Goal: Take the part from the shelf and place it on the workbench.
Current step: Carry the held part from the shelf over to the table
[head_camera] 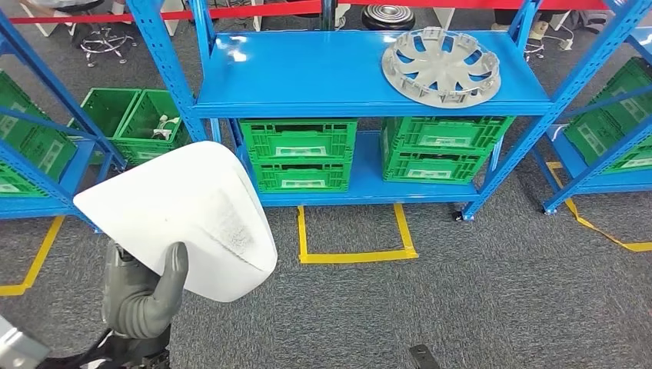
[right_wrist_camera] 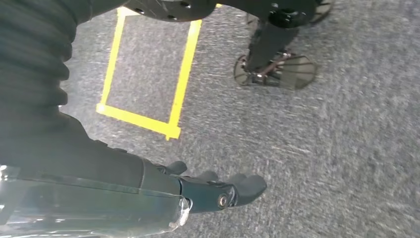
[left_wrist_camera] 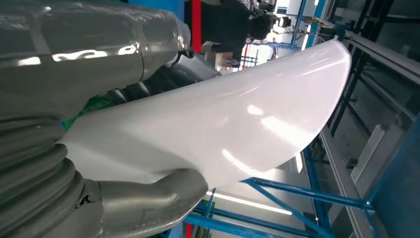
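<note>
- One white curved part [head_camera: 181, 215] was what your robot's left hand [head_camera: 142, 296] gripped, thumb [head_camera: 171, 277] pressed over its near edge, the panel fanning up and away from the palm.
- Beyond that hand, you had the blue shelf [head_camera: 307, 77] facing you, a grey wheel cover [head_camera: 441, 66] lying on its top deck, well apart from the held part.
- Below the deck sat green crates [head_camera: 300, 152], farther off than the part.
- Your right hand [right_wrist_camera: 218, 191] hung over grey carpet [right_wrist_camera: 322, 148], fingers stretched out, holding nothing, near yellow floor tape [right_wrist_camera: 183, 74].
</note>
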Available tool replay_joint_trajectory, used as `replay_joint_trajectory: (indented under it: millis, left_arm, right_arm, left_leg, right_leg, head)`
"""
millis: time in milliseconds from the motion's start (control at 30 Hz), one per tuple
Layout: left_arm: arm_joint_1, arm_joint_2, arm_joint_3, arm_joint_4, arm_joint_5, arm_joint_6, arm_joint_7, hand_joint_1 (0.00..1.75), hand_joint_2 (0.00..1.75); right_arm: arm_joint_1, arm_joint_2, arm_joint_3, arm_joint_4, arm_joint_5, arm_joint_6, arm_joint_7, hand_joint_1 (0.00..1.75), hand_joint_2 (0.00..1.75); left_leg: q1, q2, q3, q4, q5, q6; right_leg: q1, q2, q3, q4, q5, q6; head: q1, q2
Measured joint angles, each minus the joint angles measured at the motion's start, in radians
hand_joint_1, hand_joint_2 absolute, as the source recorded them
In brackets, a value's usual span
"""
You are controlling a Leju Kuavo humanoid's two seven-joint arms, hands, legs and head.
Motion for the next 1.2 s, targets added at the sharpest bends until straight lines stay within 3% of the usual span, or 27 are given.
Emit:
replay_joint_trajectory:
  millis: [67,100,200,233,267,300,367,400,500,567,633,700,733,767,800,867,900,967,1033,1100,1200]
  left_arm:
    - [0.001,-0.001,0.000,0.000,0.000,0.000,0.000,1.75,1.75]
    - [0.001,-0.002,0.000,0.000,0.000,0.000,0.000,1.75,1.75]
    - [0.002,-0.005,0.000,0.001,0.000,0.000,0.000,1.75,1.75]
    - [0.003,-0.005,0.000,0.001,0.000,0.000,0.000,1.75,1.75]
    - [0.004,-0.005,0.000,0.002,0.000,0.000,0.000,1.75,1.75]
    - [0.004,-0.005,0.000,0.002,0.001,0.000,0.000,1.75,1.75]
    - [0.004,-0.005,0.000,0.002,0.001,0.001,-0.001,1.75,1.75]
    - [0.004,-0.005,0.000,0.002,0.001,0.001,-0.001,1.75,1.75]
    - [0.006,-0.005,0.001,0.002,0.001,0.001,-0.002,1.75,1.75]
    - [0.006,-0.005,0.002,0.001,0.001,0.001,-0.003,1.75,1.75]
    - [0.006,-0.004,0.003,0.001,0.001,0.001,-0.003,1.75,1.75]
    - [0.008,-0.004,0.003,0.001,0.001,0.001,-0.003,1.75,1.75]
    - [0.008,-0.004,0.003,0.002,0.002,0.001,-0.003,1.75,1.75]
    - [0.009,-0.003,0.003,0.002,0.002,0.001,-0.003,1.75,1.75]
    - [0.009,-0.003,0.003,0.002,0.003,0.001,-0.003,1.75,1.75]
    - [0.009,-0.002,0.003,0.002,0.003,0.002,-0.003,1.75,1.75]
    - [0.009,-0.002,0.003,0.002,0.003,0.003,-0.003,1.75,1.75]
    - [0.009,-0.002,0.004,0.002,0.003,0.005,-0.003,1.75,1.75]
    - [0.010,-0.002,0.004,0.001,0.004,0.006,-0.003,1.75,1.75]
    - [0.009,-0.003,0.004,0.001,0.004,0.006,-0.003,1.75,1.75]
    - [0.009,-0.005,0.004,0.001,0.004,0.006,-0.003,1.75,1.75]
  right_arm:
    - [0.000,0.000,0.000,0.000,0.000,0.000,0.001,0.00,1.75]
    - [0.000,0.001,0.000,0.000,0.000,0.000,0.001,0.00,1.75]
    - [0.001,0.001,0.001,0.000,-0.001,0.000,0.001,0.00,1.75]
    - [0.002,0.001,0.001,0.000,-0.002,0.000,0.001,0.00,1.75]
    - [0.003,0.001,0.001,0.000,-0.002,0.000,0.001,0.00,1.75]
    - [0.004,0.001,0.001,0.000,-0.002,0.000,0.001,0.00,1.75]
    - [0.005,0.001,0.002,0.000,-0.003,0.000,0.001,0.00,1.75]
    - [0.004,0.000,0.002,0.000,-0.003,0.000,0.001,0.00,1.75]
    - [0.000,0.000,0.005,-0.001,-0.003,0.001,0.001,0.00,1.75]
    - [-0.001,0.001,0.007,-0.001,-0.003,0.001,0.001,0.00,1.75]
    - [-0.001,0.001,0.008,-0.001,-0.003,0.001,0.001,0.00,1.75]
    - [0.000,0.001,0.008,-0.002,-0.003,0.001,0.001,0.00,1.75]
    - [0.000,0.001,0.008,-0.002,-0.003,0.001,0.001,0.00,1.75]
    - [0.000,0.001,0.008,-0.002,-0.003,0.002,0.001,0.00,1.75]
    - [0.000,0.002,0.009,-0.002,-0.003,0.002,0.001,0.00,1.75]
    - [-0.001,0.004,0.009,-0.002,-0.003,0.003,0.001,0.00,1.75]
    - [-0.001,0.005,0.009,-0.003,-0.003,0.003,0.001,0.00,1.75]
    - [-0.001,0.004,0.009,-0.003,-0.003,0.003,0.002,0.00,1.75]
    - [0.000,0.005,0.010,-0.003,-0.003,0.003,0.002,0.00,1.75]
    - [0.000,0.005,0.012,-0.004,-0.003,0.003,0.002,0.00,1.75]
    - [0.001,0.005,0.017,-0.006,-0.002,0.003,0.003,0.00,1.75]
  left_leg:
    - [0.003,-0.012,0.002,-0.004,0.003,0.011]
    - [0.005,-0.017,0.003,-0.007,0.004,0.016]
    - [0.004,-0.032,0.005,-0.008,0.003,0.025]
    - [0.003,-0.039,0.007,-0.008,0.003,0.027]
    - [0.001,-0.046,0.009,-0.008,0.002,0.028]
    - [0.000,-0.053,0.012,-0.008,0.000,0.028]
    - [-0.002,-0.064,0.018,-0.007,-0.004,0.025]
    - [-0.003,-0.069,0.019,-0.006,-0.006,0.023]
    - [0.000,-0.077,0.012,-0.007,-0.004,0.008]
    - [0.000,-0.065,0.009,0.000,-0.013,-0.003]
    - [0.001,-0.043,-0.022,0.069,-0.059,-0.013]
    - [0.004,-0.035,-0.085,0.191,-0.114,-0.021]
    - [0.006,-0.035,-0.110,0.236,-0.125,-0.024]
    - [0.008,-0.033,-0.119,0.247,-0.115,-0.027]
    - [0.010,-0.030,-0.110,0.223,-0.089,-0.029]
    - [0.011,-0.009,-0.051,0.106,-0.021,-0.029]
    - [0.009,0.004,-0.026,0.054,-0.003,-0.026]
    - [0.003,0.017,-0.006,0.009,0.002,-0.016]
    - [0.002,0.003,-0.007,0.005,0.004,-0.001]
    - [0.005,-0.012,-0.006,0.001,0.008,0.010]
    - [0.004,-0.035,-0.006,0.000,0.010,0.022]
  right_leg:
    - [-0.002,0.002,-0.001,0.010,-0.014,0.010]
    - [-0.003,0.008,-0.013,0.040,-0.035,0.014]
    - [-0.005,0.025,-0.099,0.222,-0.119,0.020]
    - [-0.005,0.026,-0.122,0.265,-0.126,0.019]
    - [-0.005,0.027,-0.130,0.272,-0.113,0.018]
    - [-0.004,0.029,-0.121,0.241,-0.080,0.014]
    - [-0.003,0.040,-0.074,0.121,-0.004,0.003]
    - [-0.001,0.047,-0.052,0.067,0.019,-0.003]
    - [0.003,0.053,-0.030,0.012,0.019,-0.014]
    - [0.000,0.047,-0.025,0.000,0.022,-0.023]
    - [-0.005,0.038,-0.020,-0.008,0.026,-0.031]
    - [-0.005,0.030,-0.019,-0.009,0.024,-0.033]
    - [-0.005,0.025,-0.018,-0.008,0.024,-0.034]
    - [-0.005,0.020,-0.017,-0.008,0.022,-0.033]
    - [-0.006,0.017,-0.015,-0.007,0.020,-0.031]
    - [-0.007,0.011,-0.010,-0.002,0.013,-0.022]
    - [-0.006,0.009,-0.010,0.002,0.009,-0.016]
    - [-0.002,0.002,-0.009,0.006,0.005,-0.005]
    - [-0.003,-0.008,-0.006,0.003,0.002,0.005]
    - [-0.005,-0.001,-0.013,0.031,-0.025,0.014]
    - [-0.006,0.024,-0.089,0.208,-0.118,0.019]
  head:
    - [0.004,0.000]
    - [0.009,0.000]
    - [0.028,0.000]
    - [0.032,0.000]
    - [0.036,0.000]
    - [0.040,0.000]
    - [0.048,0.000]
    - [0.050,0.000]
    - [0.055,0.000]
    - [0.054,0.000]
    - [0.042,0.000]
    - [0.025,0.000]
    - [0.019,0.000]
    - [0.015,0.000]
    - [0.012,0.000]
    - [0.006,0.000]
    - [0.000,0.000]
    - [-0.006,0.000]
    - [-0.004,0.000]
    - [0.003,0.000]
    - [0.024,0.000]
